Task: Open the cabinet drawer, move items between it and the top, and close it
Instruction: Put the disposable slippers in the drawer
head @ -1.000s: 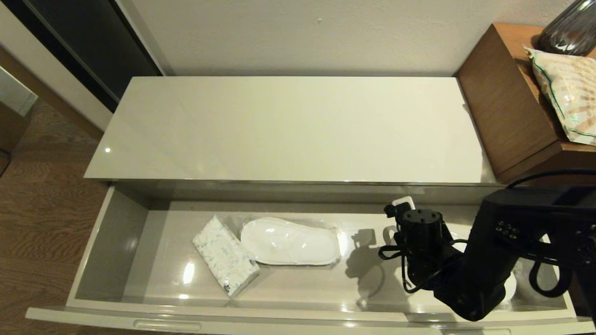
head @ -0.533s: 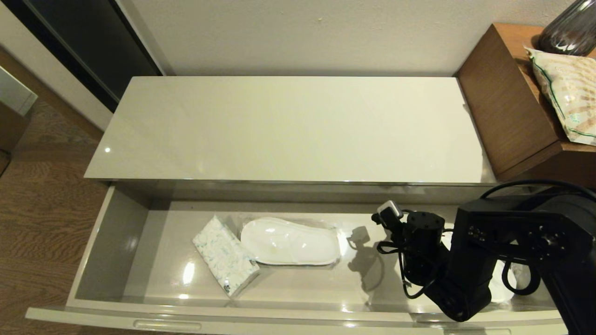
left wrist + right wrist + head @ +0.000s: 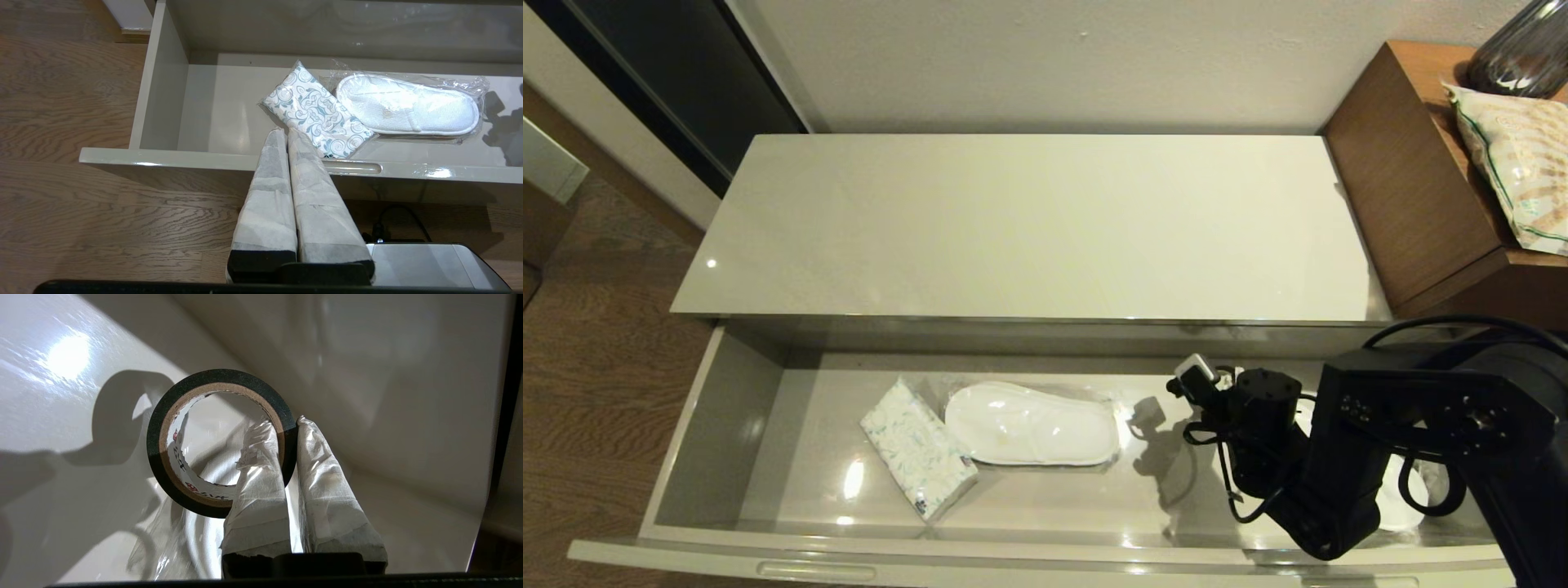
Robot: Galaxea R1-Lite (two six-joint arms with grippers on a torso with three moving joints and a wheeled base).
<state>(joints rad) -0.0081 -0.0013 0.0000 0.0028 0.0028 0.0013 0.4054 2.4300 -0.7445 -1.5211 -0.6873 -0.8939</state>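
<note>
- We judge the step in hand to be the moving of items: the drawer [image 3: 727,425] stands pulled fully out, and the cabinet top [image 3: 1029,229] bears nothing in the head view.
- The right gripper [image 3: 288,424] hangs inside the right part of the drawer, just off its floor, clenched on the tape roll [image 3: 220,443]: one finger [image 3: 257,473] passes through the core, the other presses the black outer face, so the roll's wall is pinched between them.
- The roll stands on edge in the grip, with its shadow on the glossy floor beside it; we cannot tell whether it touches the floor.
- The tissue pack [image 3: 917,459] lies in the drawer left of centre, touching a wrapped white slipper [image 3: 1031,425] on its right. Another wrapped pale thing lies under the right arm, mostly hidden.
- The left gripper [image 3: 288,132] is parked before the drawer's near front edge, fingers pressed together on nothing.
- Next move, as we judge it: either set the roll down and let go, or lift it clear of the drawer's far wall to the top; the tissue pack remains to be handled.
</note>
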